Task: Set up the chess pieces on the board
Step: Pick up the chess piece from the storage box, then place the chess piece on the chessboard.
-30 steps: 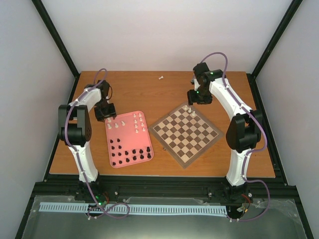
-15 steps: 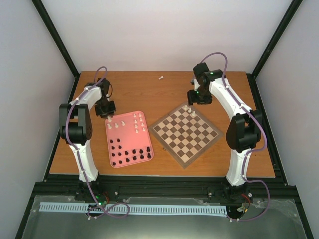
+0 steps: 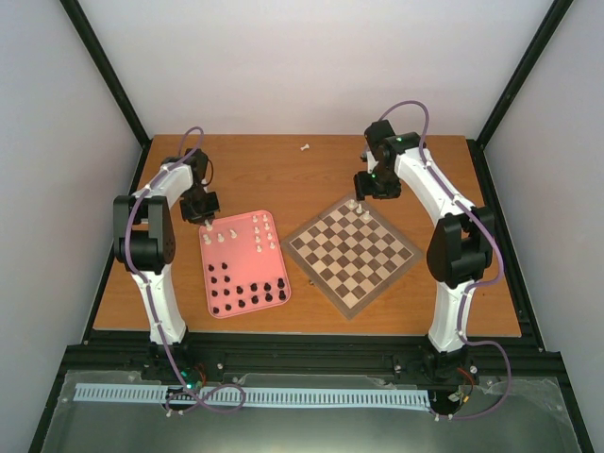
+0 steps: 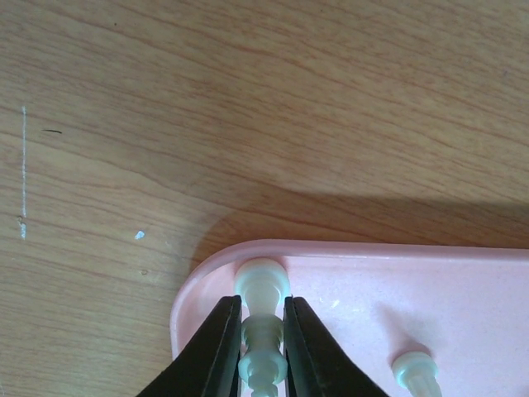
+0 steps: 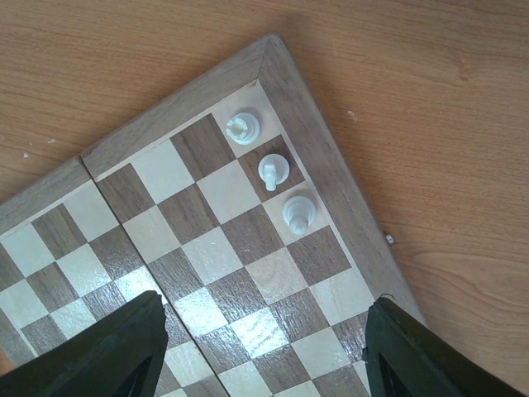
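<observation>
Left pincer (image 4: 262, 327): clamped on upright white piece (image 4: 262, 285), tray (image 4: 463, 281) corner.
Right pincer (image 5: 264, 335): apart, over board (image 5: 207, 248) corner.
Route: board well right of held piece.

We find the pink tray (image 4: 355, 277) beneath the left claw (image 4: 263, 313), its rounded corner just ahead. The wooden table (image 4: 264, 99) beyond bears a white scratch (image 4: 23, 165) well off to the claw's side.

A brown wooden tabletop (image 3: 274, 175) carries a pink tray (image 3: 238, 253) on the left, a checkered board (image 3: 354, 255) set diamond-wise on the right, and one white piece (image 3: 305, 147) lying alone near the far edge.
</observation>
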`<move>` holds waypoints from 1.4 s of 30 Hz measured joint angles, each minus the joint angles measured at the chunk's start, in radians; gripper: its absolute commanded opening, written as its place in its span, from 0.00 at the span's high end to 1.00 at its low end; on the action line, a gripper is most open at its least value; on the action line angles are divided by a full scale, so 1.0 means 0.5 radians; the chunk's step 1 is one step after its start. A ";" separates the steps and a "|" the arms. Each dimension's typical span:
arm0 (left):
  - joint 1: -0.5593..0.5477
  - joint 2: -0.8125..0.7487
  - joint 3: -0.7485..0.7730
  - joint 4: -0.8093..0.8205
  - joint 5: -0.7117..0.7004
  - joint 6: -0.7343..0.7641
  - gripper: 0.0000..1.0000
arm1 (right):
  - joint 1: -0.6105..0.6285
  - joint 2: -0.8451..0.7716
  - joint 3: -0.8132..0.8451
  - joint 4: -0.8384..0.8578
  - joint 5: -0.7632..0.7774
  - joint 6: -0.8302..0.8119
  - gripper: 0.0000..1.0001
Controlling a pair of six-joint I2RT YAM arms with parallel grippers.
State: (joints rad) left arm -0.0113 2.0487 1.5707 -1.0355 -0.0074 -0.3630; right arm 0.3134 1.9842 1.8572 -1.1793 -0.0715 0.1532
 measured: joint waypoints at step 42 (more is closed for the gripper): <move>-1.481 0.458 1.318 -0.448 0.400 0.024 0.82 | -0.384 -0.462 -0.658 0.220 0.076 0.221 0.33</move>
State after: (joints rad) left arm -0.7517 2.2776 2.2299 -1.2594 0.1925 -0.3511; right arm 0.1215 1.7535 1.5284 -1.0695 -0.0338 0.2638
